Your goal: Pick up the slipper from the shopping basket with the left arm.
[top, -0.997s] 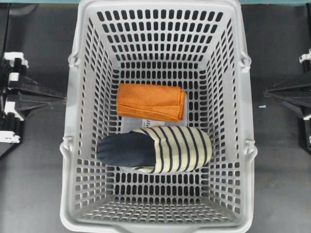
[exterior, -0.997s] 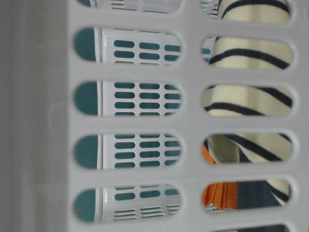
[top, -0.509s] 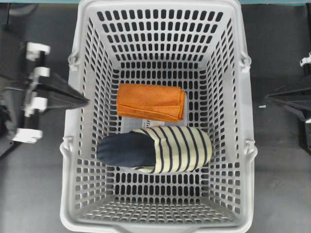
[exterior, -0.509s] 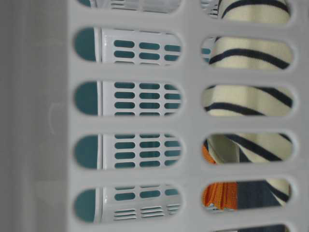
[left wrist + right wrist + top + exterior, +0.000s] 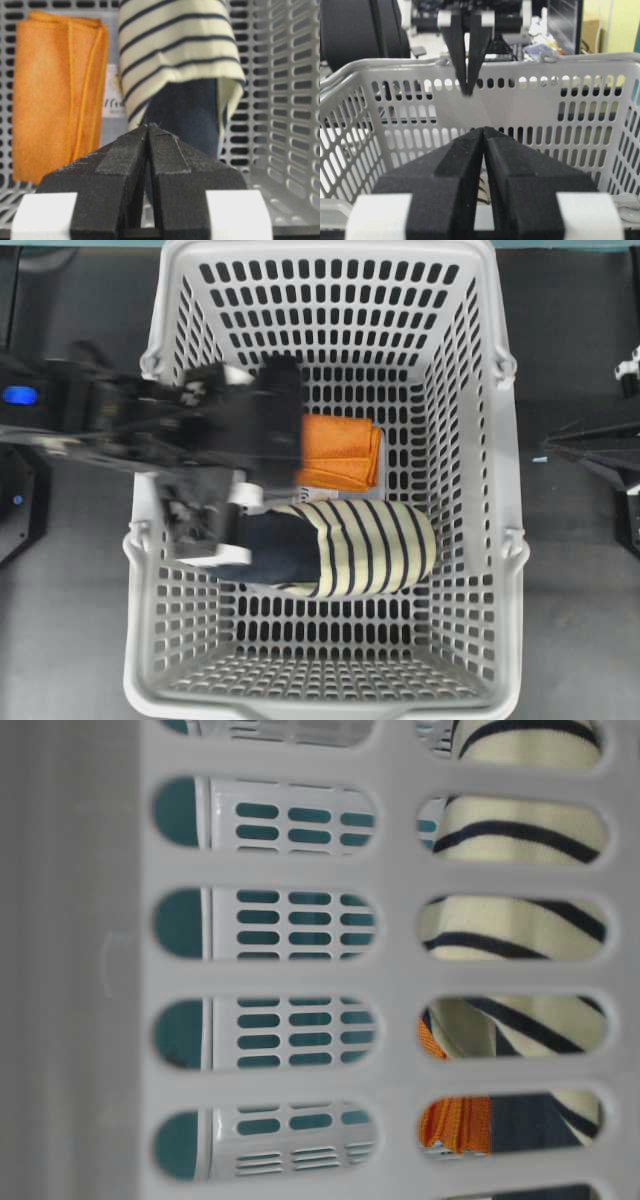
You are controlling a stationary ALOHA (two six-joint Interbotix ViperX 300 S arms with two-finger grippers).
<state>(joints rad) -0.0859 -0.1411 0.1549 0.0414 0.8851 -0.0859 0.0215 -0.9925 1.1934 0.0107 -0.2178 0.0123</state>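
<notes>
The slipper (image 5: 350,548), cream with navy stripes and a dark navy heel, lies on the floor of the grey shopping basket (image 5: 512,640), toe to the right. My left arm reaches over the basket's left wall, blurred. Its gripper (image 5: 283,440) is shut and empty, above the slipper's heel end and the cloth's left part. In the left wrist view the shut tips (image 5: 148,125) hang just short of the navy heel of the slipper (image 5: 180,50). The right wrist view shows the left gripper (image 5: 468,90) pointing down, shut. My right gripper (image 5: 552,445) stays shut outside the basket's right wall.
A folded orange cloth (image 5: 340,452) lies beside the slipper, on its far side, on a small white label. It sits left of the slipper in the left wrist view (image 5: 55,95). The basket's slotted walls (image 5: 285,100) rise on all sides.
My left arm has swung from outside the basket's left wall to over its inside, now covering the slipper's heel and the cloth's left end. The slipper, cloth and right arm have not moved.
</notes>
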